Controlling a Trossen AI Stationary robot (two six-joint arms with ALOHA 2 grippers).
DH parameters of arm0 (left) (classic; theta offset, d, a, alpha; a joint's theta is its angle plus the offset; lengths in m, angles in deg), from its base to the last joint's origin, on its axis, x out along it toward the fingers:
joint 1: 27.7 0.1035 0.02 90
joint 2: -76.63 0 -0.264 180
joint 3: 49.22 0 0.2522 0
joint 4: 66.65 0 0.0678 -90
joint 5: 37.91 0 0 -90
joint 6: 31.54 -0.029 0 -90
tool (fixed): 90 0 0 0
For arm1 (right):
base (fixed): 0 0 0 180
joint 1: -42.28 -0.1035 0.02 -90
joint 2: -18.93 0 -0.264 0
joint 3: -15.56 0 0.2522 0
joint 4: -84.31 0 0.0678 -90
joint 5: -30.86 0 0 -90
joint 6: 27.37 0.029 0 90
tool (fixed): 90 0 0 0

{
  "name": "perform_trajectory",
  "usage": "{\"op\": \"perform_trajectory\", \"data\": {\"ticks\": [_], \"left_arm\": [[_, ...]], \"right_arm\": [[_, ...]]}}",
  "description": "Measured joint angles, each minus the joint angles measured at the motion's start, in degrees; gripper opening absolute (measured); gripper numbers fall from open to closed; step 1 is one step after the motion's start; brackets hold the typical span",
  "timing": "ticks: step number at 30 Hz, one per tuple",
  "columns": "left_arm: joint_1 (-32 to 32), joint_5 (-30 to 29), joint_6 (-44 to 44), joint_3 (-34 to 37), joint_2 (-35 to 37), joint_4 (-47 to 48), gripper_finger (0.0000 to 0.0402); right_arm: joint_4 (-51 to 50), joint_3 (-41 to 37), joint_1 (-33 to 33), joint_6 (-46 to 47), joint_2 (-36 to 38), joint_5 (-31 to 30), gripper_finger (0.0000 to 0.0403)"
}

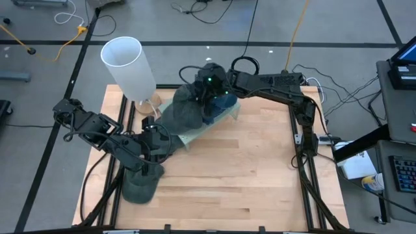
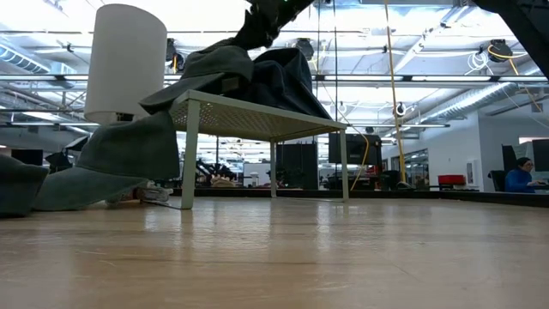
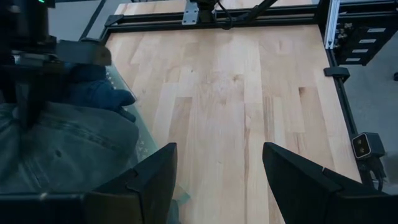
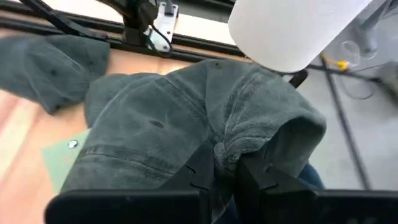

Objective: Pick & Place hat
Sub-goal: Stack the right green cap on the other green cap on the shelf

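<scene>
Grey-green hat (image 1: 183, 110), crumpled, lies on the small rack (image 1: 224, 116) near the counter's (image 1: 247, 175) far edge; right gripper (image 4: 227, 165) jaws clamped on its fabric. Left gripper (image 3: 217, 168) jaws apart. The right wrist view alone shows the pinch.

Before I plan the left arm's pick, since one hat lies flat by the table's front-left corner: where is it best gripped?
Probably at the crown of the grey hat on the table, from straight above: it lies flat, so the soft top can be pinched. The left gripper is open beside it; the right gripper pinches the grey hat on the rack.
</scene>
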Motion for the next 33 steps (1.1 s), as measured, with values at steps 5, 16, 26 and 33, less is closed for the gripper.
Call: {"op": "perform_trajectory", "data": {"ticks": [5, 16, 26, 33], "left_arm": [[0.0, 0.0, 0.0, 0.0, 0.0, 0.0, 0.0239], [0.0, 1.2, 0.0, 0.0, 0.0, 0.0, 0.0239], [0.0, 3.6, 0.3, 0.0, 0.0, 0.0, 0.0239], [0.0, 3.7, 0.2, 0.0, 0.0, 0.0, 0.0239]], "right_arm": [[-0.5, 0.0, -1.5, -4.2, 0.5, -5.5, 0.0061], [-4.0, 0.1, -1.9, -7.7, 3.1, -11.8, 0.0039], [-5.4, 0.0, -3.4, -16.5, 3.1, -9.0, 0.0135], [-5.3, 0.0, -4.0, -16.8, 3.8, -27.0, 0.0229]]}}
